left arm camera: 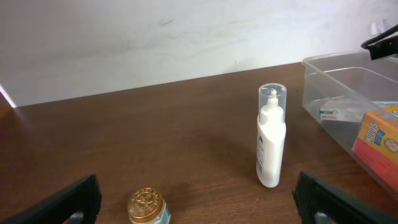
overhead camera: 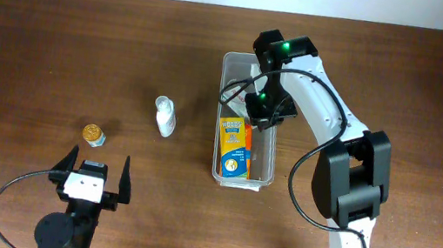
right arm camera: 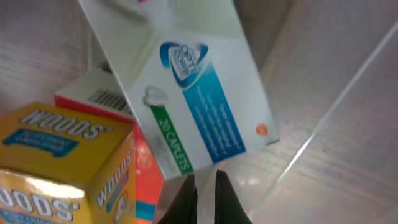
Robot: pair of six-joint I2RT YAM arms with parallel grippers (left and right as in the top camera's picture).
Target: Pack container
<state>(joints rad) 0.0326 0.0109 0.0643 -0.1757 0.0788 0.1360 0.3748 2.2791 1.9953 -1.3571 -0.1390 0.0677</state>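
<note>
Fingers of the right gripper [right arm camera: 205,190] are pressed together, with only a dark sliver between them, and nothing is pinched in them. The tips reach into the container [overhead camera: 240,61], just beside the lower edge of a white carton [right arm camera: 199,106] printed in blue and green; whether they touch it cannot be told. A yellow box [right arm camera: 62,162] lies next to that carton, over a red-orange box [right arm camera: 146,177]. The container sits right of centre on the brown table [overhead camera: 40,44]. The left gripper [overhead camera: 98,163] has its jaws spread as wide as they go and holds nothing. Ahead of it a white bottle [left arm camera: 271,140] stands upright, with a gold-lidded jar [left arm camera: 148,206] closer in.
</note>
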